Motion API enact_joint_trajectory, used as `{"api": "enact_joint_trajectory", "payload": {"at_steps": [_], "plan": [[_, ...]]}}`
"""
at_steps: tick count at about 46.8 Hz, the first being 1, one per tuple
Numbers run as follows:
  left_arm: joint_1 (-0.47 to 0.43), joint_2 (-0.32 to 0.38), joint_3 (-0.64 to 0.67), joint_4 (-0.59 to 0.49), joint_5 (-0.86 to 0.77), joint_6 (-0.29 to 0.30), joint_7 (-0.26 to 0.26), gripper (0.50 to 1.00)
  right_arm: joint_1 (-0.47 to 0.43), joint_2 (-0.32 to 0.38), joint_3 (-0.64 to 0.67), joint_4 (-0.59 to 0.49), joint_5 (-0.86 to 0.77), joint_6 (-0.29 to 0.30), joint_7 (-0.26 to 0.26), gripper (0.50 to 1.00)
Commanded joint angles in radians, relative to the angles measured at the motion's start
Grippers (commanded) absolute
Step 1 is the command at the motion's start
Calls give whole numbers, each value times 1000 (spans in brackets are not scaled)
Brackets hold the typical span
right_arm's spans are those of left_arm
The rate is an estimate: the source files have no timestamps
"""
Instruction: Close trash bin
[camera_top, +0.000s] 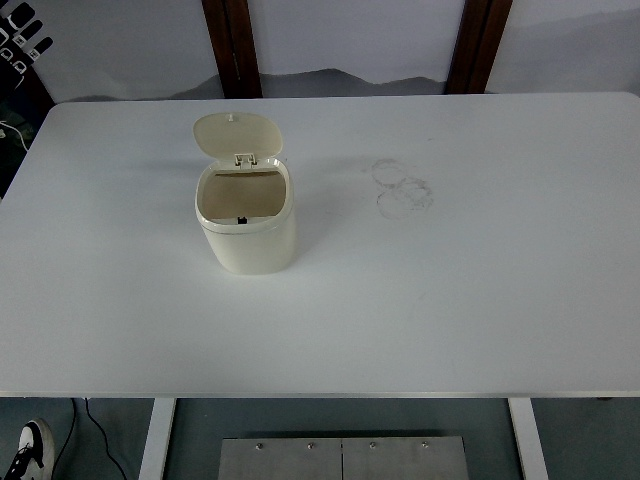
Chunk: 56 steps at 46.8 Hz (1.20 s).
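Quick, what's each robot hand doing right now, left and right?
Left hand: not in view.
Right hand: not in view.
The trash bin stands with its lid open, untouched.

- A small cream trash bin (246, 222) stands on the white table (450, 300).
- Its lid (238, 135) is tipped up and back, open.
- Faint ring marks (402, 188) show to its right.

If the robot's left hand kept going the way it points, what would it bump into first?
Can't say: neither hand is in the picture, so there's no direction to follow. Only the open trash bin stands on the white table.
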Motion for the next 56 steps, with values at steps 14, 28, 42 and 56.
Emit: {"api": "enact_joint_trajectory", "payload": {"at_steps": [14,28,42,56], "plan": [[1,-2,0,0,-2,1,0,1000,0,0,0,0,0,0,0,995],[3,-3,0,-1,-2,0,0,1000,0,0,0,0,0,0,0,995],[6,-2,0,-1,-8,1,0,1000,0,0,0,0,0,1,0,995],[7,-2,2,-1,-8,3,0,1000,0,0,0,0,0,0,0,995]]}}
